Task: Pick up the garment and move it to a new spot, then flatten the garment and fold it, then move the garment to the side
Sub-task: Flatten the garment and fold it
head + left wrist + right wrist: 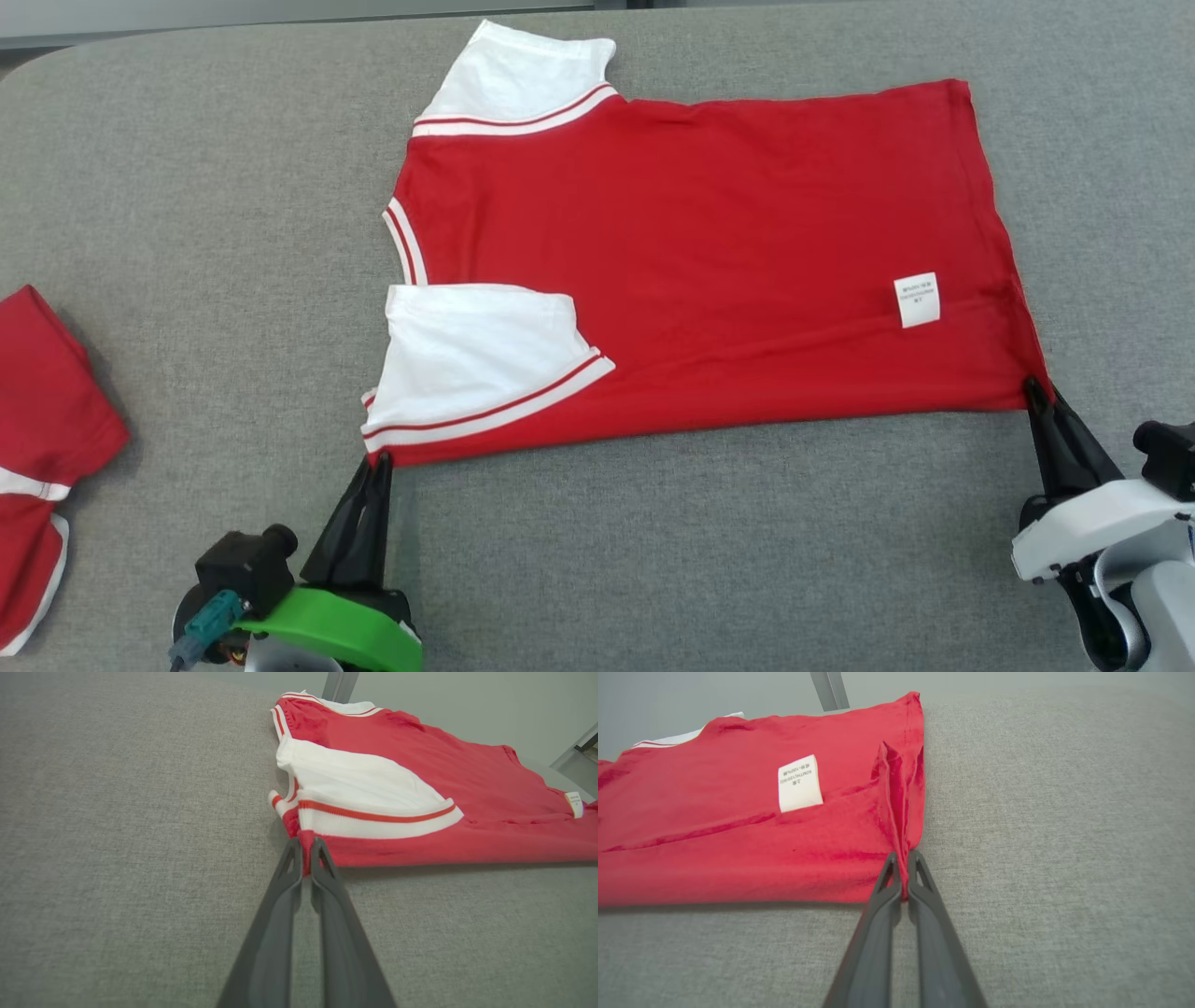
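Observation:
The garment [709, 252] is a red T-shirt with white, red-striped sleeves, lying flat on the grey table with its collar to the left and hem to the right. The near sleeve [476, 359] is folded over the body, and a white care label [917, 300] lies near the hem. My left gripper [382, 459] is shut on the near shoulder corner of the garment [420, 779]; red cloth is pinched between its tips [306, 851]. My right gripper [1034, 385] is shut on the near hem corner of the garment [738, 826], with cloth puckered up between the tips [903, 861].
Another red and white garment [42, 448] lies at the table's left edge. The grey fabric table top [709, 551] stretches bare in front of the shirt and to its left. A metal post [830, 689] stands beyond the far edge.

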`<state>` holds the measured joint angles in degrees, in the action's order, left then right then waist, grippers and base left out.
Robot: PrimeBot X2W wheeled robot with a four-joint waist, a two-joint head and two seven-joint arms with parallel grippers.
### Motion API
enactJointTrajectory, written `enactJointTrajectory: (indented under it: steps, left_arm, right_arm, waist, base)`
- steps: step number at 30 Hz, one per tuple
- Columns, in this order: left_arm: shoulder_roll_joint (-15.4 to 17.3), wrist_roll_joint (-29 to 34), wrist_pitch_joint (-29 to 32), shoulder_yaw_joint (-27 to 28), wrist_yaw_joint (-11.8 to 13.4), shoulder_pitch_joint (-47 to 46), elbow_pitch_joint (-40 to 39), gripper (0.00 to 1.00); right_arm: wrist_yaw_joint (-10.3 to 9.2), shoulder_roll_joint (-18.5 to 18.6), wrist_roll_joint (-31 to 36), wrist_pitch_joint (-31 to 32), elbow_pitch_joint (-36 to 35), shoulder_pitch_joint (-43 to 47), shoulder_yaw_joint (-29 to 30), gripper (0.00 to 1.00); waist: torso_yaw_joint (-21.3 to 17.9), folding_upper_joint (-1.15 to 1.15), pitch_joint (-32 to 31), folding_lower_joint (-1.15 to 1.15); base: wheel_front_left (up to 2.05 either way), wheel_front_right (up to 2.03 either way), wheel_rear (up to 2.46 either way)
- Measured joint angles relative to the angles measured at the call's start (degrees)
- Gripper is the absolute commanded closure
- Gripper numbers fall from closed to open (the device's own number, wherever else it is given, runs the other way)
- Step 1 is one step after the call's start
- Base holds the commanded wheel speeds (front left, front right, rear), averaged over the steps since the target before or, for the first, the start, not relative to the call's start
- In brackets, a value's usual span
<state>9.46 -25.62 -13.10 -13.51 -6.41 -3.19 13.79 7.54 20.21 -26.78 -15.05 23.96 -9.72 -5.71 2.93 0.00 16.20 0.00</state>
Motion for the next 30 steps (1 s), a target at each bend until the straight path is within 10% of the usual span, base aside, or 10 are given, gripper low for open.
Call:
enactJointTrajectory:
  steps: [24,26,27,29,30]
  left_arm:
    - [1.2,-1.6,6.5,-3.5,2.1,10.5,-6.0,1.0]
    - [0.9,-1.6,6.5,-3.6,2.3,10.3,-5.7,1.0]
    - [0.8,-1.6,6.4,-3.7,2.4,10.2,-5.5,1.0]
    - [0.5,-1.5,6.2,-3.8,2.8,10.1,-4.9,0.64]
    - [0.4,-1.5,6.3,-3.9,2.9,10.1,-4.7,0.02]
  right_arm:
    - [0.0,-1.0,0.3,0.0,-7.7,14.4,4.6,1.0]
    - [0.0,-1.2,0.3,0.0,-7.7,14.5,5.0,0.58]
    - [0.0,-1.4,0.4,0.0,-7.6,14.6,5.4,0.0]
    - [0.0,-1.7,0.6,0.0,-7.6,14.8,5.9,0.0]
    - [-0.01,-1.9,0.8,0.0,-7.7,15.1,6.4,0.0]
  waist:
    - [0.0,0.0,-3.0,0.0]
    - [0.1,0.0,-3.0,0.0]
    - [0.2,0.0,-3.1,0.0]
    - [0.3,0.0,-3.2,0.0]
    - [0.4,0.0,-3.2,0.0]
  base:
    - [0.0,0.0,0.0]
    - [0.0,0.0,0.0]
    - [0.0,0.0,0.0]
    - [0.0,0.0,0.0]
    - [0.0,0.0,0.0]
